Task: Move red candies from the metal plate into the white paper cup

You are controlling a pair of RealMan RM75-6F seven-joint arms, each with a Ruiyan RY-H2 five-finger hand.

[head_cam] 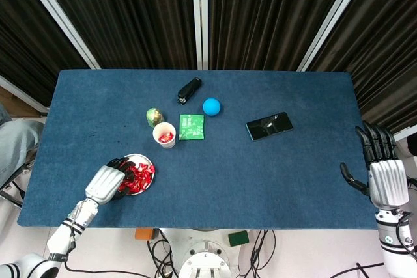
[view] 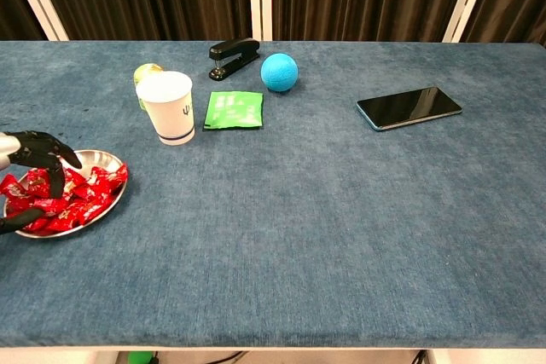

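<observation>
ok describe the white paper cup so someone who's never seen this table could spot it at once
On the blue cloth table, look left of centre, just beyond the round metal plate of red candies. The white paper cup stands upright there, left of a flat green packet; it is the only open-topped container.
</observation>
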